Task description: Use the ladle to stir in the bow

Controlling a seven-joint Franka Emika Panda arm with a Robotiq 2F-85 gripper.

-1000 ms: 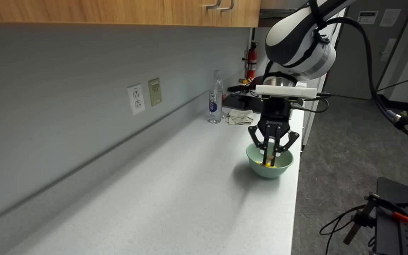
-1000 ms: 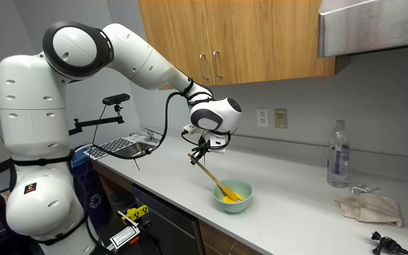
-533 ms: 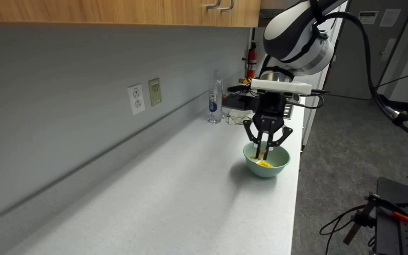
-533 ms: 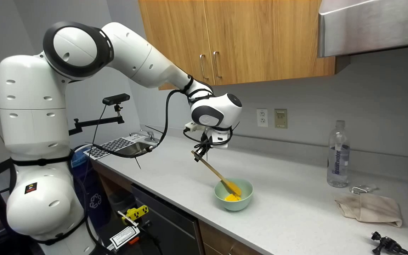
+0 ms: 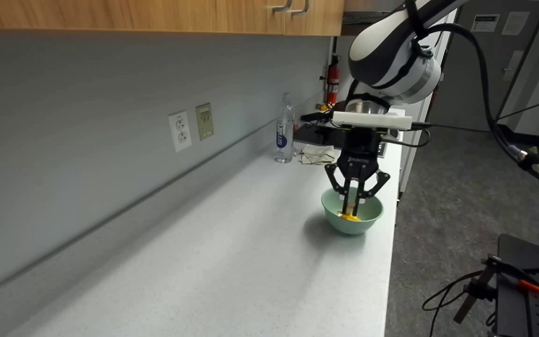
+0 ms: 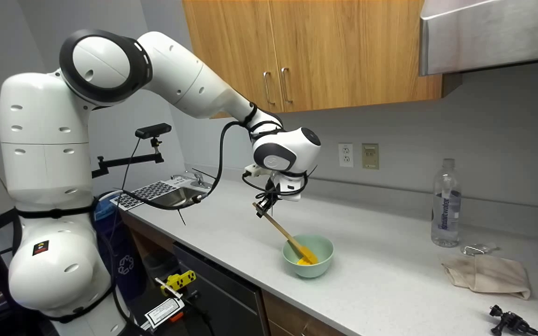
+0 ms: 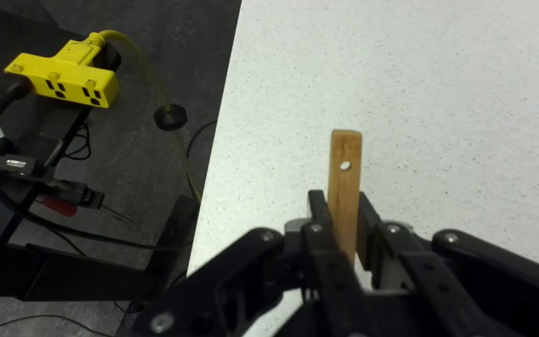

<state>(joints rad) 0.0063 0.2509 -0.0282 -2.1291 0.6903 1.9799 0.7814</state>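
Observation:
My gripper (image 7: 342,199) is shut on the flat wooden handle of the ladle (image 7: 345,150), whose holed end sticks out past the fingertips in the wrist view. In an exterior view the ladle slants down from the gripper (image 6: 260,212) into the bow (image 6: 322,262), a pale mint-green bowl on the counter. Its broad yellowish end rests among yellow pieces (image 6: 302,262) at the bottom. Seen in an exterior view, the gripper (image 5: 350,213) hides most of the ladle in front of the bowl's inside. The bowl is out of the wrist view.
The bowl stands close to the front edge of the white counter (image 5: 204,262). A water bottle (image 6: 446,214), a folded cloth (image 6: 486,276) and a black mount (image 6: 514,323) lie farther along it. A sink (image 6: 178,196) is at the opposite end. Wooden cabinets (image 6: 315,51) hang above.
My gripper rose slightly with the ladle, then came down again, ending a little to one side of where it was. The bowl has slid slightly. The ladle's end has shifted among the yellow pieces.

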